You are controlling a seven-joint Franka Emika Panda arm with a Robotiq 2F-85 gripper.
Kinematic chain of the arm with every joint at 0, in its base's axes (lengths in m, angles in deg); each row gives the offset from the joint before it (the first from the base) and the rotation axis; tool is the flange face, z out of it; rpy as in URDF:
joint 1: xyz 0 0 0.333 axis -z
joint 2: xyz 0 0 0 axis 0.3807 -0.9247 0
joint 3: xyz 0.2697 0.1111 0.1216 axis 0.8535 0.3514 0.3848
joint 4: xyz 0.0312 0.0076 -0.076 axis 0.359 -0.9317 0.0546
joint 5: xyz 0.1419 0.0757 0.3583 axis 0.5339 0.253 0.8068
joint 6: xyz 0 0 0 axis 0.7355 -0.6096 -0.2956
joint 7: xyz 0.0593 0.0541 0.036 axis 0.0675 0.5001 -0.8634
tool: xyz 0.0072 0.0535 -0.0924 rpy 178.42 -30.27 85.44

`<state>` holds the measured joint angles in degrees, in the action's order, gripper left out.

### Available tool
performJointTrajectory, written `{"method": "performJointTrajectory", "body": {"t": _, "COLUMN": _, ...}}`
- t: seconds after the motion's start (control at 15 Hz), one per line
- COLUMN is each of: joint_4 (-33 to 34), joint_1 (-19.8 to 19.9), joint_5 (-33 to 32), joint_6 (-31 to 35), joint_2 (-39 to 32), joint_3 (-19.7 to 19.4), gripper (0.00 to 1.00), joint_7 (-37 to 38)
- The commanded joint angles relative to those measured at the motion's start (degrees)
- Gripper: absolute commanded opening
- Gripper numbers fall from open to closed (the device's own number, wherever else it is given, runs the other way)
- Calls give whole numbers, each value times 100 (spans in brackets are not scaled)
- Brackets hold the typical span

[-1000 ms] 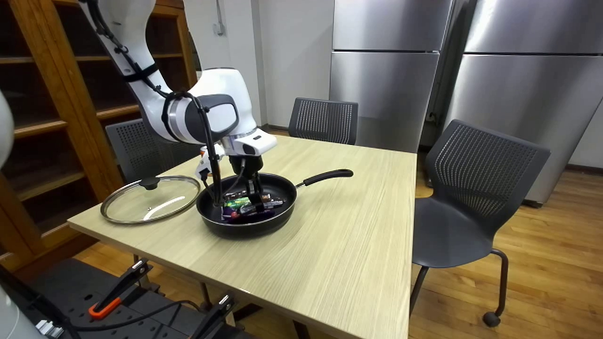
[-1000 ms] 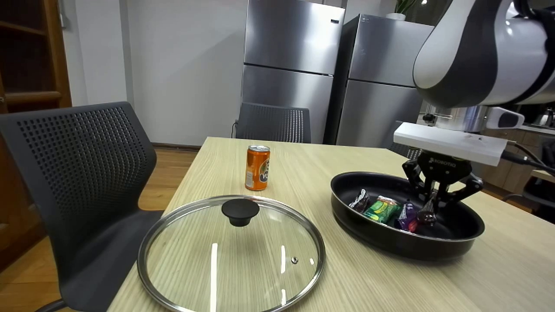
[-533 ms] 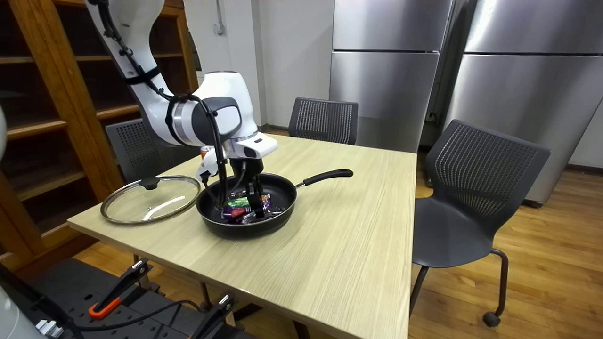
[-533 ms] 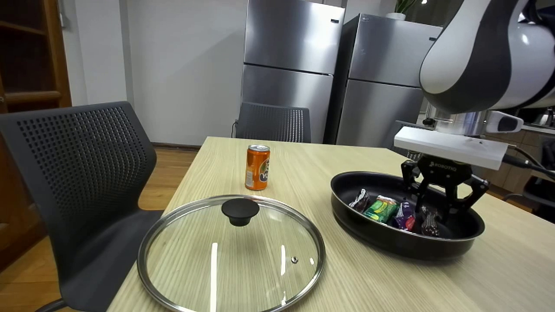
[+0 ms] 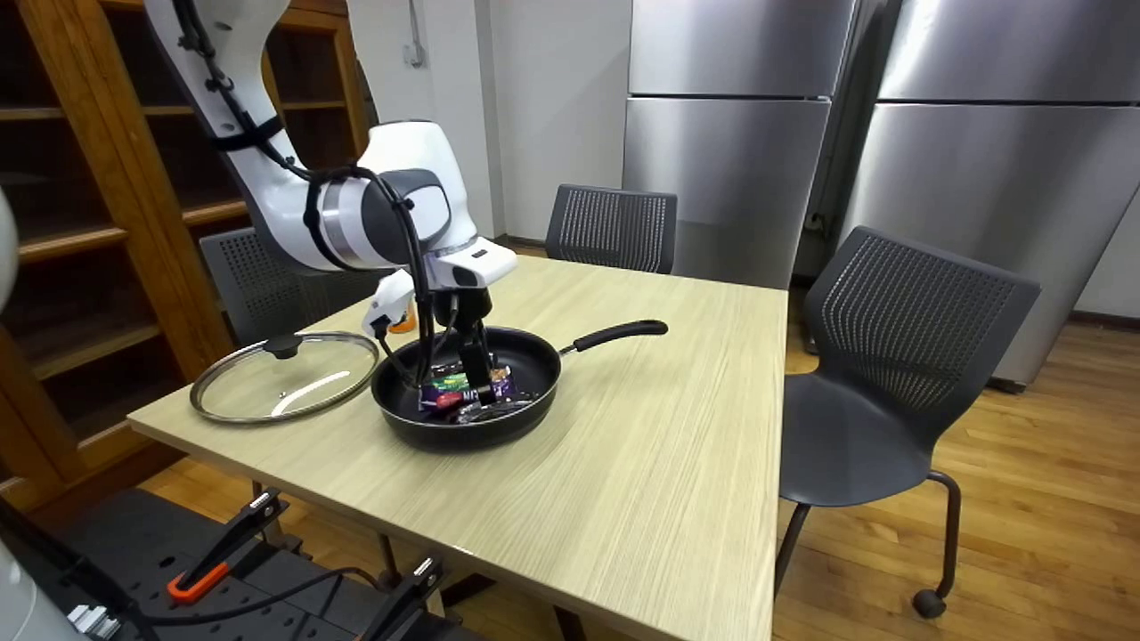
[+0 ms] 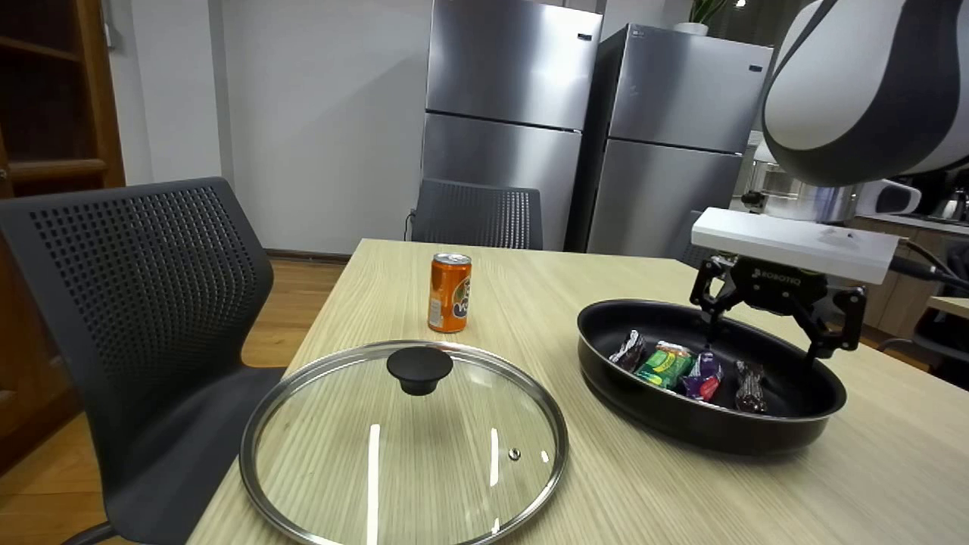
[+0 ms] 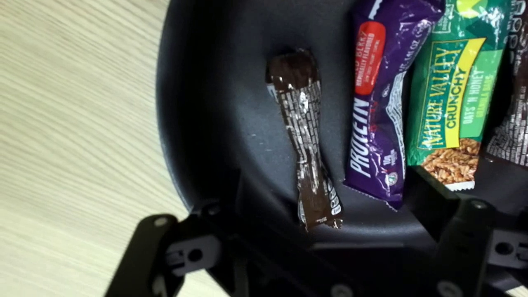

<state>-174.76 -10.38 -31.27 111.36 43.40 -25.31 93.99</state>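
Brown-wrapped bar (image 7: 303, 136) in wrist view: lies in black pan (image 7: 231, 95), print too fine to read. Beside it, purple bar (image 7: 375, 111) marked "PROTEIN", red patch "BERRY, NATURALLY FLAVORED"; then green bar (image 7: 458, 82), "NATURE VALLEY CRUNCHY, OATS 'N HONEY"; second brown wrapper (image 7: 513, 107) cropped. Gripper (image 7: 330, 189) free, fingers (image 7: 433, 202) spread wide over pan. In an exterior view: orange can (image 6: 450, 295) upright on table (image 6: 522, 288); glass lid (image 6: 405, 446) off pan; "ROBOTIQ" on gripper. In an exterior view: pan handle (image 5: 623, 332) black, lid just beside pan, across from handle.
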Motion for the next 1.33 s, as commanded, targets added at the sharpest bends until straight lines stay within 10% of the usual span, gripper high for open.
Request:
{"method": "performJointTrajectory", "body": {"t": 0.0, "joint_4": -278, "joint_1": -289, "joint_5": -515, "joint_6": 141, "joint_2": 408, "joint_3": -322, "gripper": 100, "joint_7": 401}}
{"method": "performJointTrajectory", "body": {"t": 0.27, "joint_4": -292, "joint_1": -624, "joint_5": -897, "joint_6": 199, "joint_2": 513, "joint_3": -621, "gripper": 100, "joint_7": 624}}
{"method": "performJointTrajectory", "body": {"t": 1.27, "joint_4": -696, "joint_1": -4618, "joint_5": -1311, "joint_6": 223, "joint_2": 576, "joint_3": -2797, "gripper": 100, "joint_7": 1703}}
